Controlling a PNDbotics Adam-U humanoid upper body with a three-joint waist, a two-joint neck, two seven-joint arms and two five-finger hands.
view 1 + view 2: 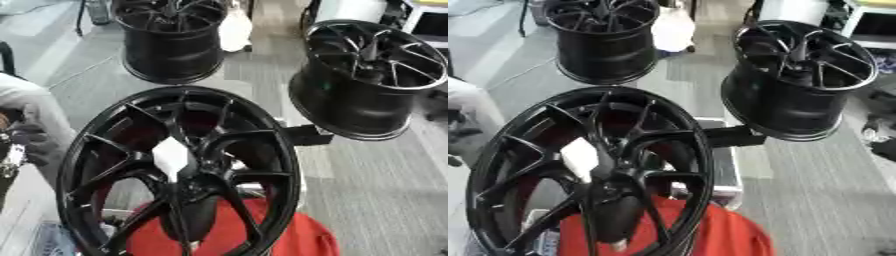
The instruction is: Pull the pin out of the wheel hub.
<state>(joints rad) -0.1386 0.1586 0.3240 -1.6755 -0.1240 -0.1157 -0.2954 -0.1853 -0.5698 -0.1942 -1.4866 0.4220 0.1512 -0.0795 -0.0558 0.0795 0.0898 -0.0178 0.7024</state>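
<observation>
A large black spoked wheel hub [105,150] stands tilted in the foreground, facing me. A white angular piece [171,156] sits at its centre. From the centre a dark elongated part [188,215] runs downward and ends in a small pale tip [191,246]; I cannot tell whether this is the pin. A dark hand [28,145] shows at the left edge, level with the hub's left rim and a little apart from it, beside a grey rounded shape [31,102]. My right hand shows only partly, at the right edge of the right view.
Two more black wheels stand on the grey floor behind, one at the top centre [171,45] and one at the right [367,85]. A red object [297,237] lies under the front hub. A black bracket [306,135] juts out between the front hub and the right wheel.
</observation>
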